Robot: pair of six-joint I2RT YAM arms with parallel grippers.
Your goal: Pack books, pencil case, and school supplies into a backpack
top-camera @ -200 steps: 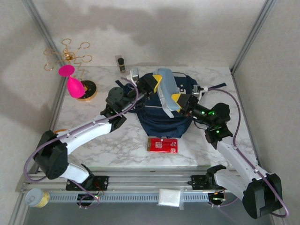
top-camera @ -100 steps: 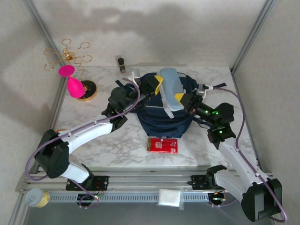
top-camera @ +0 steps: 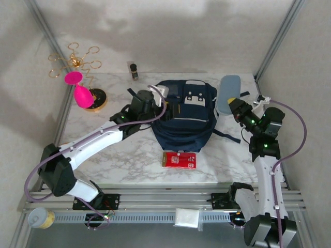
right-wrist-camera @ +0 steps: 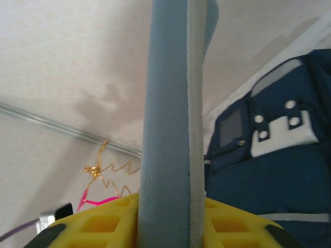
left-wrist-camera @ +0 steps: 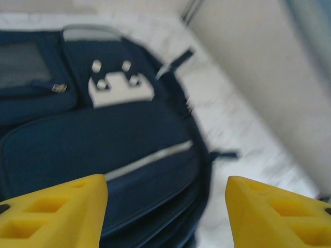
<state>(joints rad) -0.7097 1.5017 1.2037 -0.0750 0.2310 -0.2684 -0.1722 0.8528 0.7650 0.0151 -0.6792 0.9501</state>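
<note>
**Pencil case got pulled off the bag again**

Since a second ago the right arm has swung out to the right and taken the pencil case (top-camera: pixel 229 92) with it. Both arms had it over the bag before. The left gripper (top-camera: pixel 173 105) has let go and now sits at the bag's left shoulder. In the left wrist view its yellow fingers (left-wrist-camera: pixel 51 212) stand well apart with nothing between them, just bag fabric below.

The right gripper (top-camera: pixel 236 106) is clamped on the pencil case. In the right wrist view the pale blue sleeve (right-wrist-camera: pixel 170 113) stands edge-on, pinched between the yellow pads (right-wrist-camera: pixel 93 227).

The backpack (top-camera: pixel 183 116) lies flat in the middle of the marble table (top-camera: pixel 129 160), towards the back. It's navy, with a white-grey patch with holes, a grey square panel, a pale zip line and dark straps trailing right.

Room-wise, the case hangs over the back right corner, clear of the bag but close to the frame post (top-camera: pixel 274 46). A red rectangle (top-camera: pixel 179 159) lies just in front of the bag. The marble is bare at front right.
</note>
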